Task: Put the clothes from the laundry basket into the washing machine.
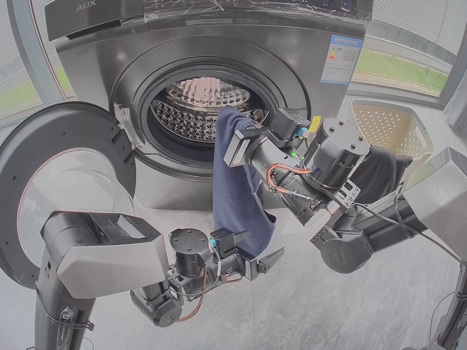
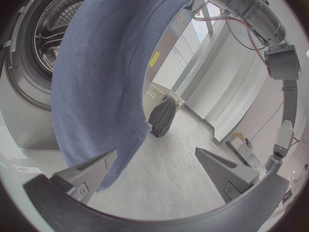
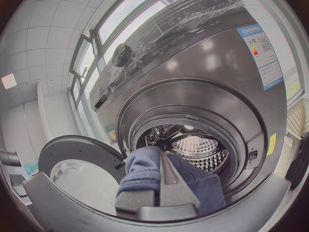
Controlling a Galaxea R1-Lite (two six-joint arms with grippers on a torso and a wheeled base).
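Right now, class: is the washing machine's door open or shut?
Open. The door is swung aside to the robot's left, and the drum shows through the round opening.

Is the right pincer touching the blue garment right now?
Touching. The right wrist view shows the right pincer shut on the blue garment, with cloth bunched around its fingers.
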